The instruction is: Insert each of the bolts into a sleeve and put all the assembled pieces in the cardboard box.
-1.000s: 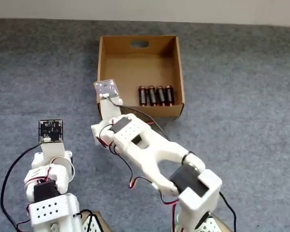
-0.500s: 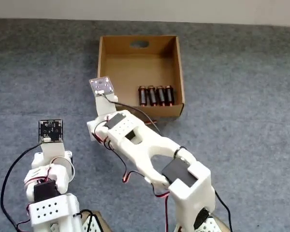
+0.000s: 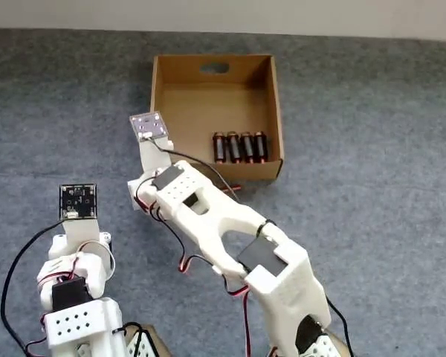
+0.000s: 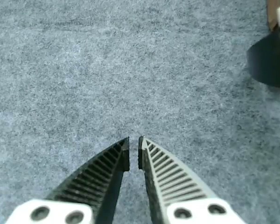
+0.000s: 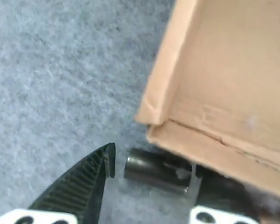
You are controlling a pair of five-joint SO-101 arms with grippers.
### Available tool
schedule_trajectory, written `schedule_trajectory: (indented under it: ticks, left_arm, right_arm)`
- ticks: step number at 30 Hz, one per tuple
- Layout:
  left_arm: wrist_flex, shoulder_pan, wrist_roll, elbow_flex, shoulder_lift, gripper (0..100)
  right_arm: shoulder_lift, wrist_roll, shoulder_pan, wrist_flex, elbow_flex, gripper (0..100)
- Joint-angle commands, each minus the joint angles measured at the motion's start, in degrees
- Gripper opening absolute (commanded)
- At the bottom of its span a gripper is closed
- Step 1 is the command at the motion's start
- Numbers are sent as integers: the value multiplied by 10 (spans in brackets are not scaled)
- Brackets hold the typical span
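High view, bench [image 3: 372, 149]: covered in grey carpet; carries the box and both arms.
Cardboard box [image 3: 201, 111]: upper centre of the frame, open on top, with an oval hand-hole in its far wall.
Assembled pieces [image 3: 240, 147]: four dark cylinders with copper-coloured bands, side by side in a row on the box floor, against the lower right of its interior.
Right arm [image 3: 223, 223]: runs from the bottom right of the frame up to the box's lower left outer corner.
Left arm [image 3: 74, 282]: folded in the lower left of the frame, well apart from the box.
Right gripper [image 5: 151, 165]: fingers spread wide, set either side of a metal cylinder, with a gap showing between the dark finger and the cylinder's end.
Metal cylinder [image 5: 144, 173]: lies on the carpet just outside the box corner; bolt or sleeve cannot be told.
Left gripper [image 4: 134, 151]: tips drawn almost together with only a thin slit between them, holding nothing, over bare carpet.
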Motion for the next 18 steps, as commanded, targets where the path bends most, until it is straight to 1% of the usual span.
schedule_trajectory:
  ticks: [1,8,10,11,13,16,18]
  left_arm:
    - [-11,-5,4,-12,-6,59]
    - [-11,-5,4,-12,-6,59]
    - [-11,-5,4,-12,-6,59]
    - [-11,-5,4,-12,-6,59]
    - [-11,-5,4,-12,-6,59]
    - [-11,-5,4,-12,-6,59]
    - [-11,-5,4,-12,-6,59]
  right_arm:
    - [0,-4,-6,39,-7,253]
    - [3,-4,-6,37,-7,253]
    - [4,-25,-12,37,-7,251]
    - [4,-41,-13,40,-7,239]
    - [4,-62,-15,40,-4,175]
    - [3,-53,-19,41,-3,90]
    - [2,-51,-21,44,-2,79]
